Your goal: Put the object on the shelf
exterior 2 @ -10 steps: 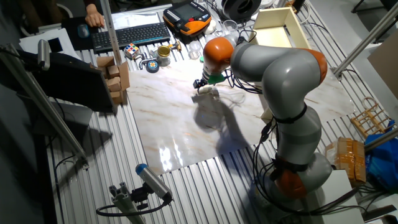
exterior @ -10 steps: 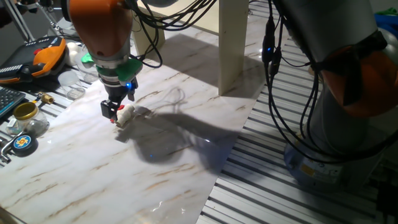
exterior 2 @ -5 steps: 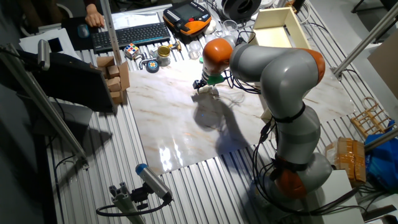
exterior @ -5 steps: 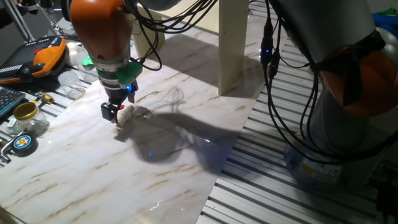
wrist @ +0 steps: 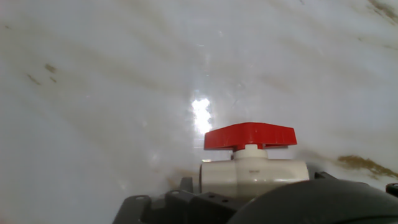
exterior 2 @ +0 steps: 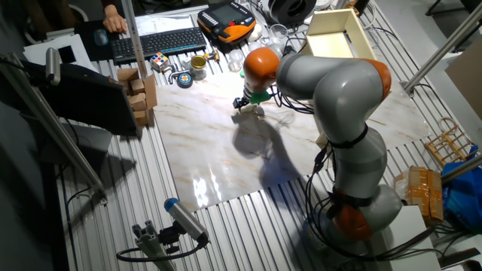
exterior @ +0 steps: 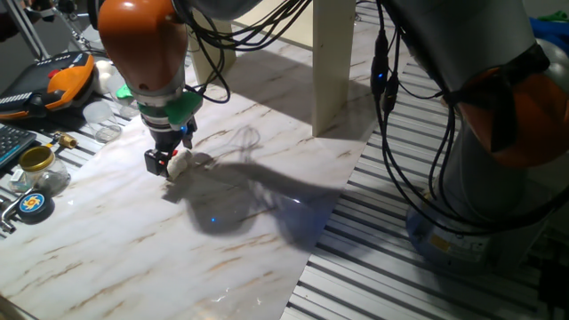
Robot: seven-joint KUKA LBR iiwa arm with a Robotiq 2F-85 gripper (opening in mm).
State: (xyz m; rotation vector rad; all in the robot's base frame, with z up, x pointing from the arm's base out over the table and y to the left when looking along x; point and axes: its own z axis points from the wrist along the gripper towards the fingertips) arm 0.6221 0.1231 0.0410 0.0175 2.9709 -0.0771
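The object (wrist: pixel 252 165) is a short white plastic fitting with a red handle on top. It fills the bottom of the hand view, right against the hand's dark body. In one fixed view the object (exterior: pixel 181 161) lies at the gripper (exterior: pixel 166 163), on the marble tabletop, and the gripper is open. From the other side the gripper (exterior 2: pixel 245 104) sits at the table's far middle. The shelf (exterior: pixel 333 62) shows as a pale beige panel leg behind and to the right; its top board (exterior 2: pixel 329 47) lies beyond the arm.
A brass-lidded jar (exterior: pixel 37 160), an orange and black device (exterior: pixel 67 76) and small tools crowd the table's left edge. A keyboard (exterior 2: pixel 154 41) and cardboard blocks (exterior 2: pixel 139 94) lie farther off. Black cables (exterior: pixel 391 133) hang beside the shelf leg. The robot's base (exterior 2: pixel 361 211) stands at the table's right.
The gripper has hardly moved, and the object has stayed put. The arm's shadow on the marble moved a little.
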